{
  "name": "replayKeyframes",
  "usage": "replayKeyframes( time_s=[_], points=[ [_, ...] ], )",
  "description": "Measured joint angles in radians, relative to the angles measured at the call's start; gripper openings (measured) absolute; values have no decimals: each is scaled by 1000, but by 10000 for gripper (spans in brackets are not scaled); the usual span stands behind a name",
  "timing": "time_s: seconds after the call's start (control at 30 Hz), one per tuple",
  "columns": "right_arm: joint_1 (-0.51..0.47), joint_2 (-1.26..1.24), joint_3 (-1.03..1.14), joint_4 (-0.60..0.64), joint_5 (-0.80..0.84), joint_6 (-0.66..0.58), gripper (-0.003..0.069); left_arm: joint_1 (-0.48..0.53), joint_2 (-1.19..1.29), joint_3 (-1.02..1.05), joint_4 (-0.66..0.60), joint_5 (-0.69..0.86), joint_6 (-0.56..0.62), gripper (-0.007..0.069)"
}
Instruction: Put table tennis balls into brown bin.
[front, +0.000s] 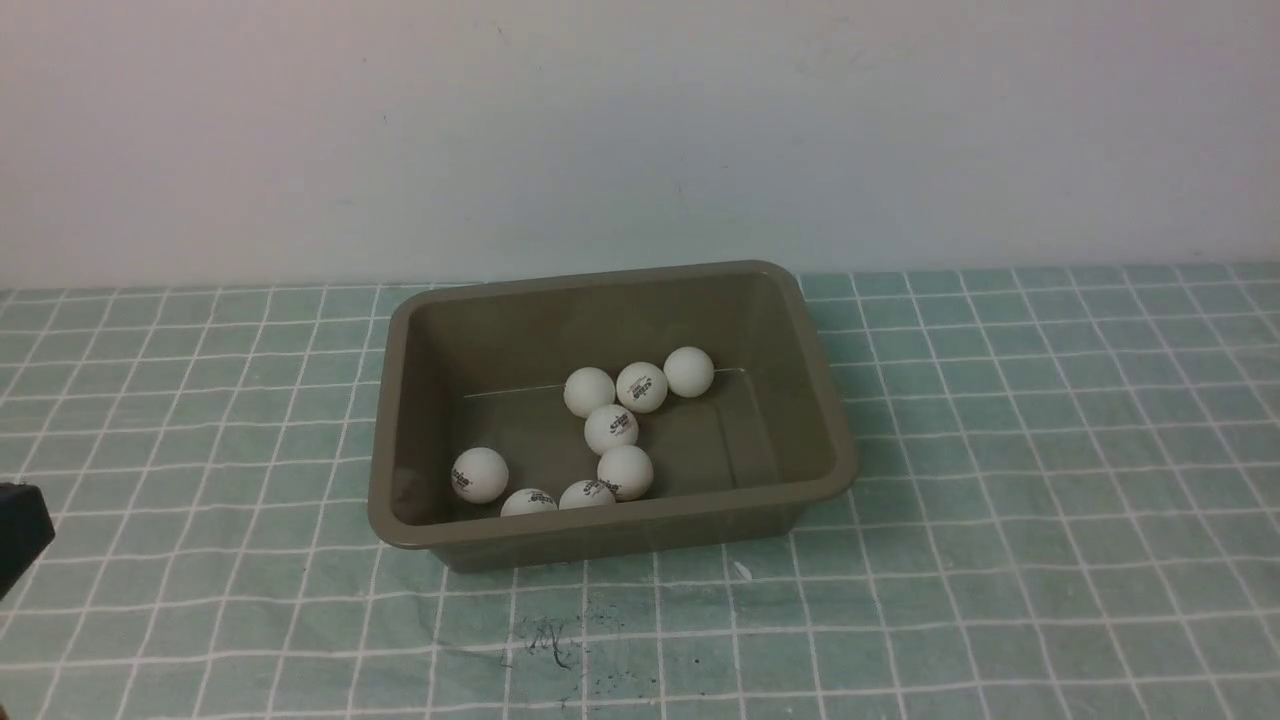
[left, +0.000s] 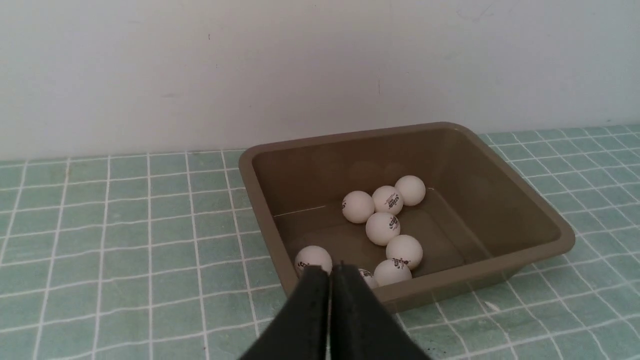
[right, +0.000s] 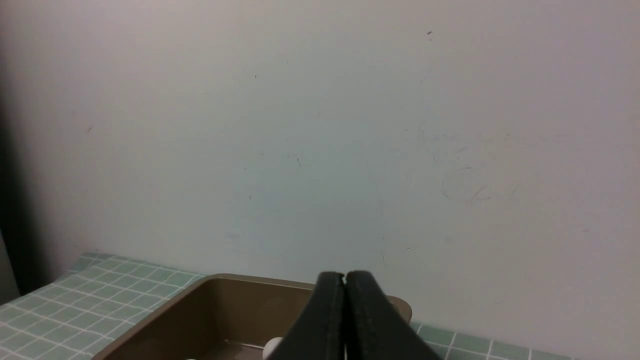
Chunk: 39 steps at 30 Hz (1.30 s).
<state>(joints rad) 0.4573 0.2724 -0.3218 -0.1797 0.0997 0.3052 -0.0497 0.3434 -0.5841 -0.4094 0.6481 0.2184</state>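
Behind everything you see a plain white wall (front: 640, 130), and below it a green cloth with a white grid (front: 1050, 480) covering the table. At the centre of the front frame sits the olive-brown rectangular plastic bin (front: 820, 420). Count the small white table tennis balls (front: 611, 428) and you find eight, all inside it, clustered from its middle to its lower left. Your left gripper (left: 330, 267) has its black jaws pressed together, empty; your right gripper (right: 344, 276) is likewise closed, holding nothing.
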Motion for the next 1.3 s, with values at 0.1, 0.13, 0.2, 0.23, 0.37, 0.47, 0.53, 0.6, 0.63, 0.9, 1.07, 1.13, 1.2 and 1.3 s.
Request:
replayKeyframes(
  time_s=[0.1,0.13,0.2,0.23,0.37,0.47,0.53,0.6,0.63,0.9,1.07,1.13,1.2,1.3],
  points=[
    [0,0,0,0,0,0,-13,0,0,0,3,1,1,-5],
    [0,0,0,0,0,0,-13,0,0,0,4,1,1,-5],
    [0,0,0,0,0,0,-13,0,-1,0,31,1,16,-5],
    [0,0,0,0,0,0,-13,0,-3,2,49,1,27,-5],
    [0,0,0,0,0,0,-13,-5,-17,22,110,-2,38,-5],
    [0,0,0,0,0,0,-13,-5,-71,95,176,-28,12,-5],
    [0,0,0,0,0,0,-13,-5,-121,166,219,-52,-16,-5],
    [0,0,0,0,0,0,-13,-5,-195,270,279,-94,-43,-5],
    [0,0,0,0,0,0,-13,-5,-215,300,296,-100,-48,-5],
    [0,0,0,0,1,0,-13,-6,-354,592,358,-179,-60,-5],
    [0,0,2,0,1,0,-13,-6,-354,608,358,-271,-61,-5],
    [0,0,2,0,3,0,-13,-6,-354,608,358,-271,-61,-5],
    [0,0,2,0,4,0,-13,-6,-354,608,358,-271,-61,-5],
    [0,0,2,0,4,0,-13,-6,-354,608,358,-271,-61,-5]
  ],
)
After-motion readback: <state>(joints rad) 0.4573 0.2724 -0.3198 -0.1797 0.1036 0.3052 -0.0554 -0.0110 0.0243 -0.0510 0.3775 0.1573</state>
